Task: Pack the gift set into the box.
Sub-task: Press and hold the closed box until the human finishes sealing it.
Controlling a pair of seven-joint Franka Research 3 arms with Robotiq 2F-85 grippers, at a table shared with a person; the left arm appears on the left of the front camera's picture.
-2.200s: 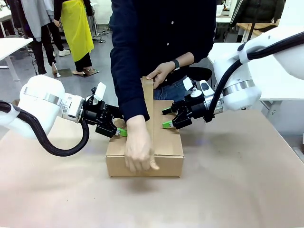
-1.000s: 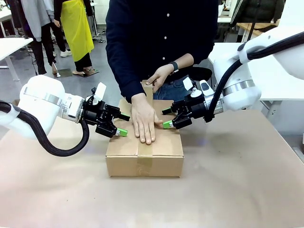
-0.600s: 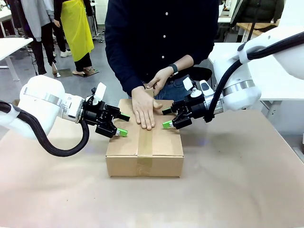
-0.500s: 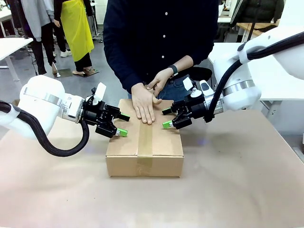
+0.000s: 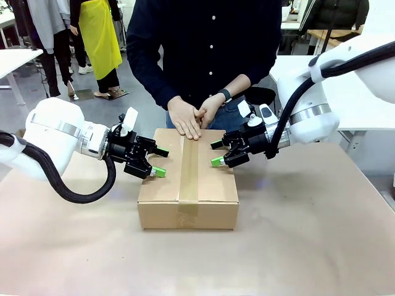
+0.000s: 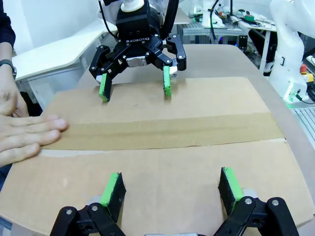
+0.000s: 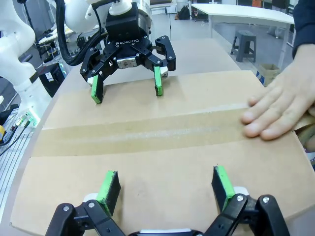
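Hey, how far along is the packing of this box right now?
Mostly done: the box is shut and a tape strip runs along its top seam. In hand: the person's hand presses the far end while the left tool and right tool, both open, rest on the flaps.

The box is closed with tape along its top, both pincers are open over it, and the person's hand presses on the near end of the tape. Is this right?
Not quite: the hand presses on the far end of the tape, at the person's side, as the front view shows. The box is closed, and the left pincer and right pincer are open over it.
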